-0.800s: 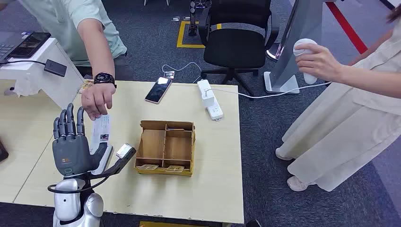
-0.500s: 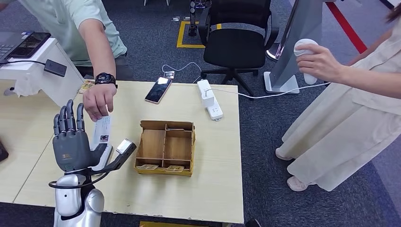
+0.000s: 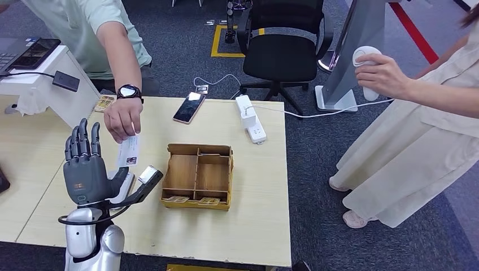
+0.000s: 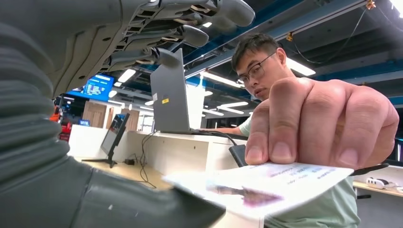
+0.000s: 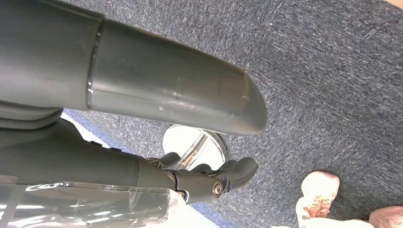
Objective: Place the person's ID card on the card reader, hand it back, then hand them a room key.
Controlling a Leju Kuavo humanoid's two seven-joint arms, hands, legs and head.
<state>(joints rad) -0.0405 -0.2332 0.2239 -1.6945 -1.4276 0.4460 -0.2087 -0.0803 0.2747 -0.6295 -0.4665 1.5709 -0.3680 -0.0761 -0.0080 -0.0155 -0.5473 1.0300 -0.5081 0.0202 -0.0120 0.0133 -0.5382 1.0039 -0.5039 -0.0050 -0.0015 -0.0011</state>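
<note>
Left hand is raised above the tabletop, fingers spread, holding nothing. The person's hand pinches the ID card just beside it. Card print is illegible. Right hand: fingers open, grasp indeterminate.

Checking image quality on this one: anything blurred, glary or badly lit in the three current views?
Head view: evenly lit and sharp, with soft shadows under the wooden tray. Left wrist view: ceiling lights glare behind the person; the ID card and the person's hand sit so close that the card's print is soft and unreadable, and the left hand is shaded. Right wrist view: the right hand is dark, with plastic glinting.
</note>
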